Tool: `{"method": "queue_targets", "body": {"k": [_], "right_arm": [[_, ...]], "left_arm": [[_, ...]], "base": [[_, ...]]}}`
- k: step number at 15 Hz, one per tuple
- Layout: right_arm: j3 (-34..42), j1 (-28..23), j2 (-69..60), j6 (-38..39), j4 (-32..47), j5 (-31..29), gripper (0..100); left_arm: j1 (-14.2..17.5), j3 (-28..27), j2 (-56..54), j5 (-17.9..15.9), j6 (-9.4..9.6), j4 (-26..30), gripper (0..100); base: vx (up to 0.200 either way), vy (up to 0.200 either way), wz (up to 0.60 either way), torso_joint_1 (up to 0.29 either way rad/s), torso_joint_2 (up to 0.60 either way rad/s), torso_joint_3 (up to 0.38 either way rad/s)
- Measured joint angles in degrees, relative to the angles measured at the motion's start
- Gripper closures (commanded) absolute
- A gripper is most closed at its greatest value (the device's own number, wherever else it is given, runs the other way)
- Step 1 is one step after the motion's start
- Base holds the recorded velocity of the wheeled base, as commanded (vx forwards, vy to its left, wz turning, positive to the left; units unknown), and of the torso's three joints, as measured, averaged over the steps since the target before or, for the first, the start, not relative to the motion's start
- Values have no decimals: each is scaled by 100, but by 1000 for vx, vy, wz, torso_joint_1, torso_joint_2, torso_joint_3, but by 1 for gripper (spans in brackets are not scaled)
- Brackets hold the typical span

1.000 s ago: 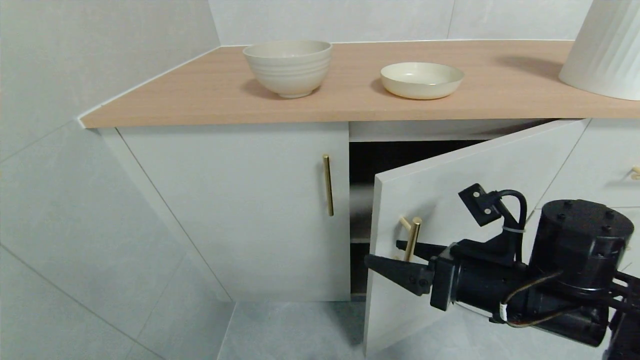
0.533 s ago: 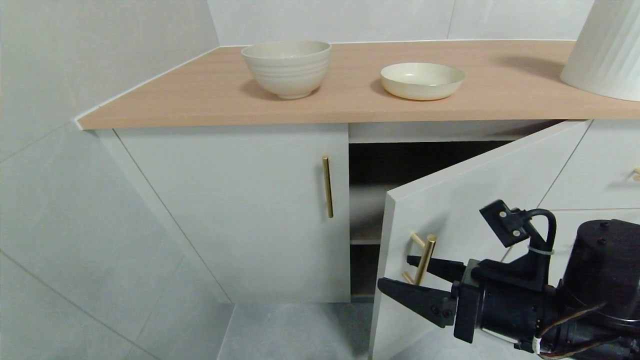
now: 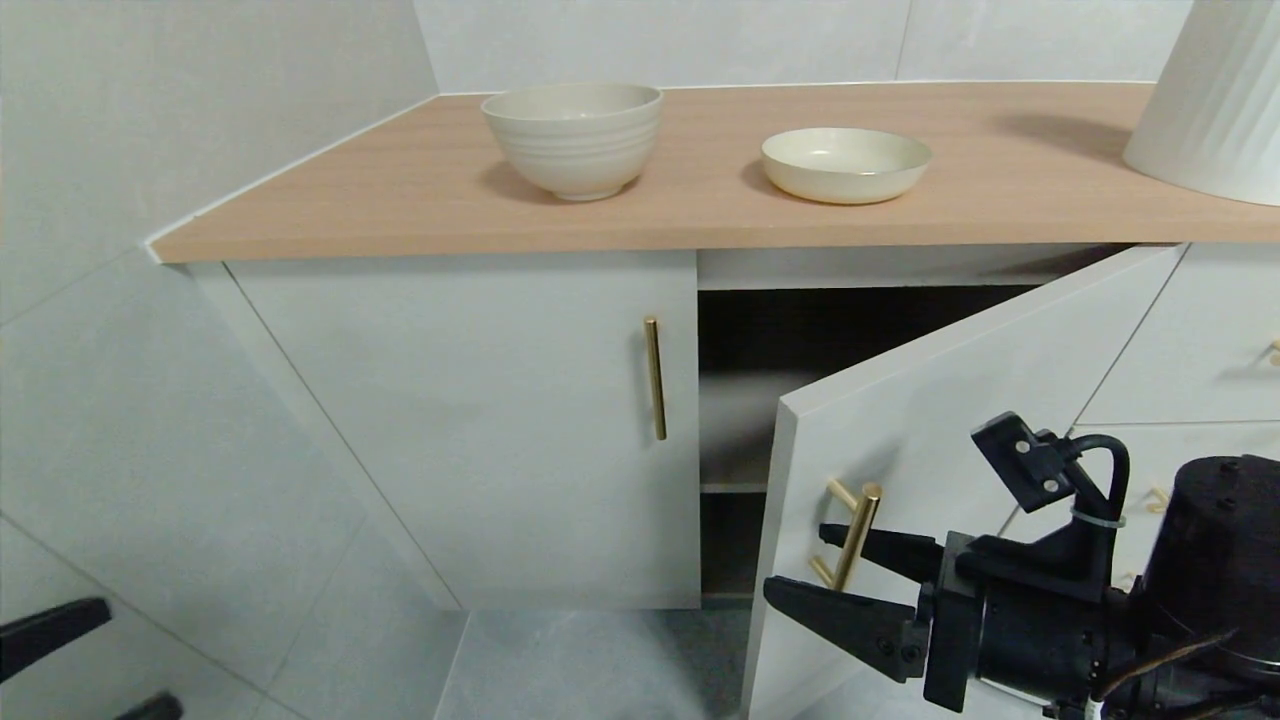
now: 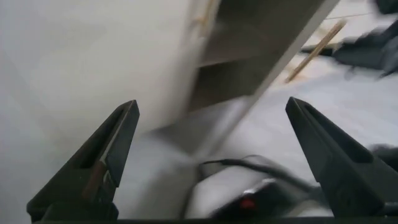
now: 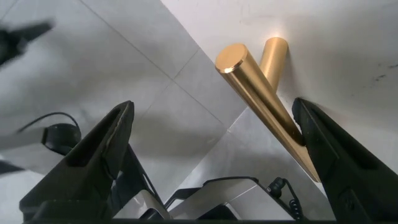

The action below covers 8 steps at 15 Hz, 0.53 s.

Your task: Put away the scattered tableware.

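Bowl [image 3: 573,135]: stood on the counter [image 3: 400,205]; shallow dish [image 3: 845,162] near it
Right gripper [image 3: 797,560]: fingers spread either side of the handle [image 3: 850,535] on the open door [image 3: 960,390]
Left gripper [image 4: 211,106]: fingers apart; holding nothing

The right arm [image 3: 1050,620] lies low and level on the robot's right, wrist turned so the right gripper [image 3: 800,562] points leftward, its two tapered fingers spread apart. The left gripper [image 4: 211,106] sits low on the left, fingers held wide.

Upright ribbed bowl [image 3: 573,135] beside shallow cream dish [image 3: 845,163] on countertop [image 3: 400,195]
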Motion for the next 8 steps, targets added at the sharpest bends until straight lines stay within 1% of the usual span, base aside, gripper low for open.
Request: {"method": "queue_targets", "body": {"k": [1,2,4,5,6,7,8], "right_arm": [[37,0,2,2,-4,0,0],[59,-24,5,5,-2,17,0],[63,-68,-20,-17,-20,28,0],[68,-77,-35,-22,-41,28,0],[74,-79,-55,-22,-46,28,0],[74,-82,-63,-22,-46,28,0],[74,-85,-61,-22,-50,28,0]], "left_arm": [[-199,-116,627,-101,-249,-441,0],[-445,-199,1263,-167,-580,-1048,0],[-1081,-310,2555,-207,-1336,-2631,0],[-1418,-347,3123,-177,-1615,-3373,0],[-1757,-380,3683,-104,-1815,-4002,0],[-2035,-417,4146,-27,-1938,-4473,0],[-2255,-472,4554,33,-1996,-4852,0]], "base": [[0,0,0,0,0,0],[0,0,0,0,0,0],[0,0,0,0,0,0],[0,0,0,0,0,0],[0,0,0,0,0,0],[0,0,0,0,0,0],[0,0,0,0,0,0]]}}
